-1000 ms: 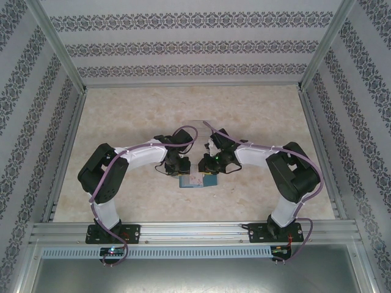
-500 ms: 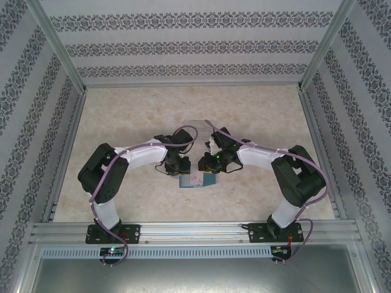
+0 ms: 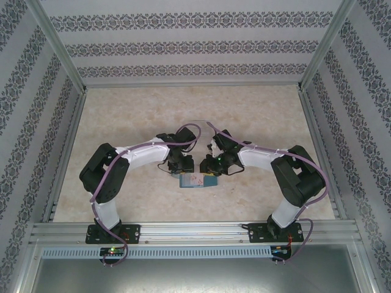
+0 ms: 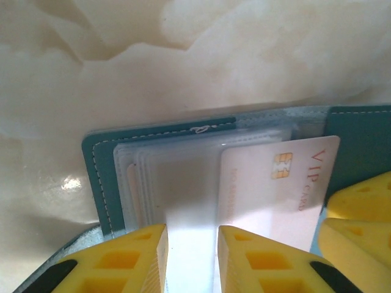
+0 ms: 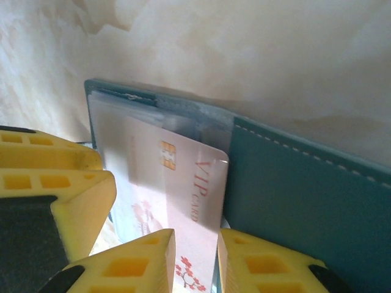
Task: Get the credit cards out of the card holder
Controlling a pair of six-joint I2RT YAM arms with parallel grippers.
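Observation:
The teal card holder [image 3: 197, 181] lies open on the marble table, between the two arms. Clear sleeves [image 4: 171, 177] sit in its left half. A whitish credit card [image 4: 275, 177] printed "VIP card", with a gold chip, sticks out of them sideways over the teal right flap [image 5: 305, 201]. My left gripper [image 4: 192, 244] hovers low over the sleeves, its yellow fingers a narrow gap apart and nothing pinched between them. Just above that same card [image 5: 177, 177], near its right edge, my right gripper [image 5: 197, 250] is also slightly open and holds nothing. The two grippers [image 3: 183, 173] [image 3: 209, 173] nearly touch.
Each wrist view shows the other gripper's yellow fingers close by [image 4: 360, 213] [image 5: 49, 183]. Patterned walls and metal rails [image 3: 183, 227] enclose the table. Bare marble table [image 3: 195, 110] stretches beyond the card holder.
Both grippers' jaws have parted a little. The left wrist has risen slightly; the card holder has barely moved.

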